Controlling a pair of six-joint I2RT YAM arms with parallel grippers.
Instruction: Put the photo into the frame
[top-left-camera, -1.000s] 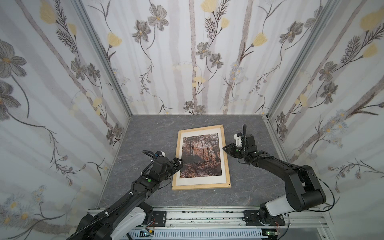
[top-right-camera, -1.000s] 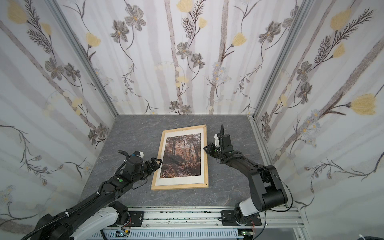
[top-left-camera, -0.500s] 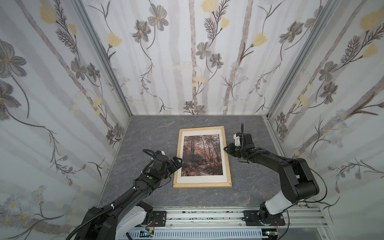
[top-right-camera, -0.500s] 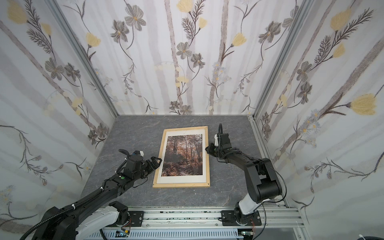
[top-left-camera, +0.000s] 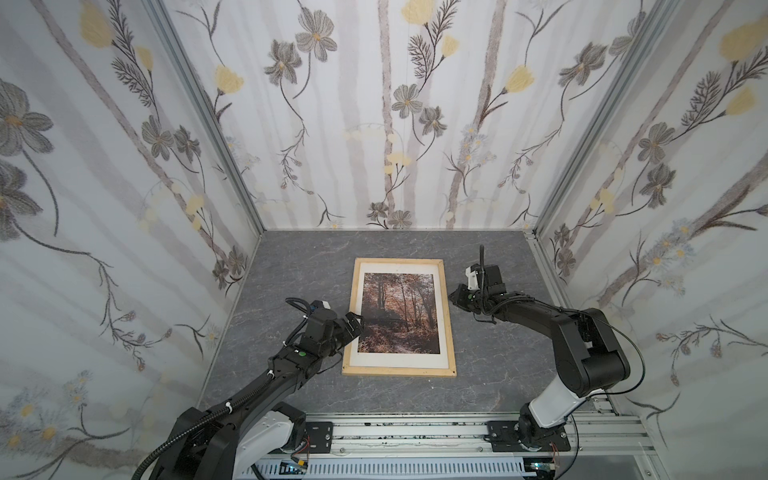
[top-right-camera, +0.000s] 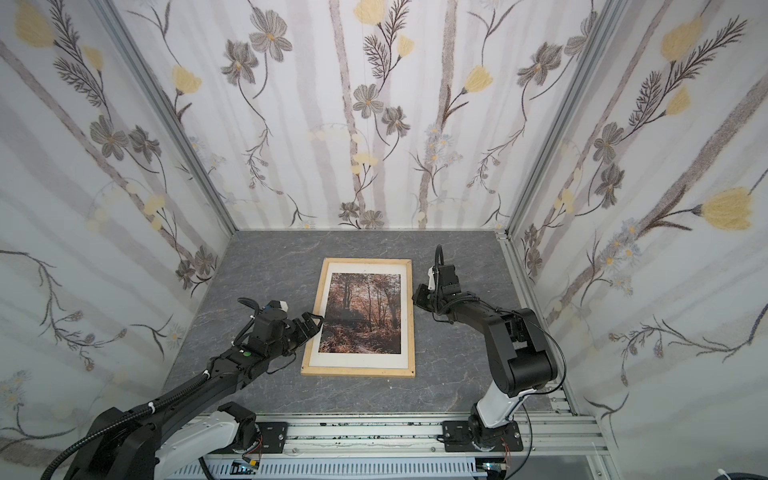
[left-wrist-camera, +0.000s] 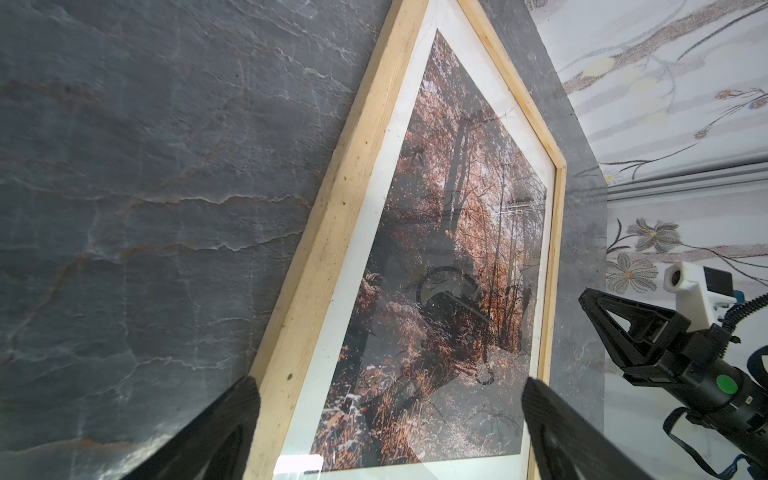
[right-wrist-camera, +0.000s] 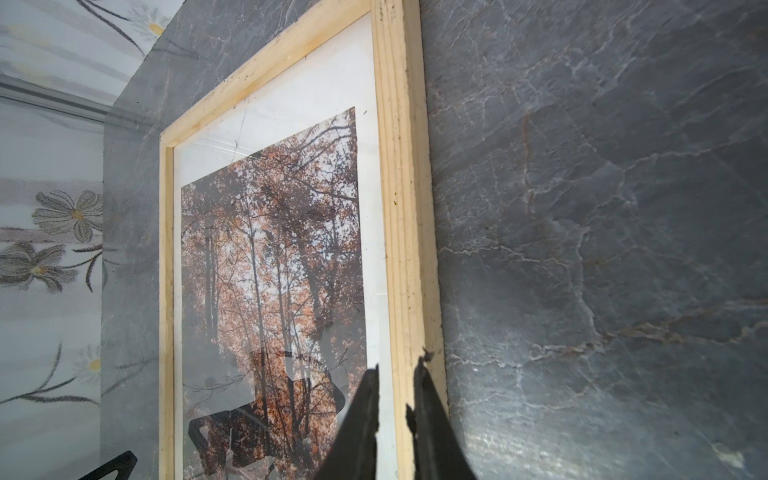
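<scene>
Surface: a grey stone-look table (top-left-camera: 291, 266) between flowered walls.
Picture: the photo (top-left-camera: 401, 311) lies face up inside the frame (top-left-camera: 399, 371), its white border showing all round.
Change: one second ago the frame lay turned; now it sits nearly square.
Left: the left gripper (top-left-camera: 353, 326) hovers wide open over the left strip, empty.
Right: the right gripper (top-left-camera: 455, 297) has narrow fingers at the right strip; whether it grips cannot be told.
Meaning: the task looks done.
</scene>
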